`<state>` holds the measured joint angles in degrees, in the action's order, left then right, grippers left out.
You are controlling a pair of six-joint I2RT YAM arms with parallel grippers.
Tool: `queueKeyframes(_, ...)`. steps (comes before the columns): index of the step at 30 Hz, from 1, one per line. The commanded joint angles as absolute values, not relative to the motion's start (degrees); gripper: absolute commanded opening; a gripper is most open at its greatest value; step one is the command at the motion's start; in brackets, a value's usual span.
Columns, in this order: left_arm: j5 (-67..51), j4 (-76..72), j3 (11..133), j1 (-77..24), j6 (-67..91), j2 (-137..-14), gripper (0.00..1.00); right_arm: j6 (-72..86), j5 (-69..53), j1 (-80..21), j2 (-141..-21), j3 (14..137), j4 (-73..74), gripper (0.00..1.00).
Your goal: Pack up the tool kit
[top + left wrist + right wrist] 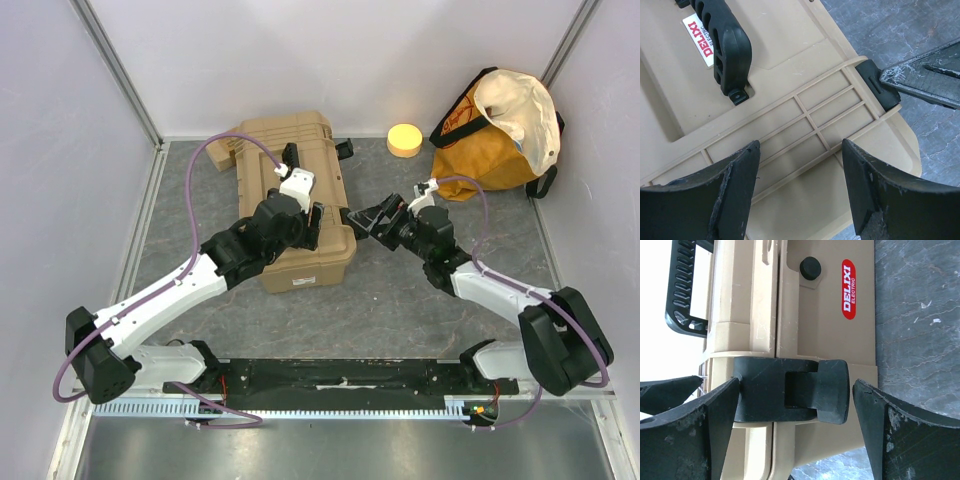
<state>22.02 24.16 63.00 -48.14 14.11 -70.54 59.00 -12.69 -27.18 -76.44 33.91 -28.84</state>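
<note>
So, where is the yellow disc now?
Top view: the yellow disc lies at the back, right of centre, between the tool kit and the orange bag.

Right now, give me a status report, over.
Left tool open over kit lid. Right tool open, astride black latch. Kit shut, latch looks closed. Nothing blocking either tool.

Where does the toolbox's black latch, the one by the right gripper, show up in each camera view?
Top external: the black latch sits at the tan toolbox's right edge, by the right gripper; it is small and partly hidden.
Left wrist: upper right, with a right gripper fingertip beside it.
Right wrist: centre, between that gripper's open fingers.
Shared landmark: the tan toolbox, in all three views.
</note>
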Motion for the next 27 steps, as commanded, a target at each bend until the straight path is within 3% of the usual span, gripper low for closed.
queueKeyframes(1,19.78,40.43,59.5,-47.73,18.54,-75.24,0.73,50.28,-9.68,-28.92,-75.33,35.58,-8.98,0.98)
queueKeyframes(10,20.21,41.57,63.89,-47.81,16.61,-76.02,0.73,41.84,2.71,-28.92,-71.81,48.15,9.74,0.98)
queueKeyframes(15,20.65,43.15,64.86,-47.81,16.52,-76.38,0.73,37.63,10.01,-28.83,-69.0,52.81,15.81,0.92)
queueKeyframes(19,21.18,44.64,64.6,-47.81,16.7,-76.11,0.73,32.01,14.32,-28.83,-70.57,57.03,19.42,0.74)
queueKeyframes(27,21.01,46.23,64.07,-47.9,15.21,-76.46,0.73,20.84,12.66,-28.92,-81.28,66.17,24.95,0.21)
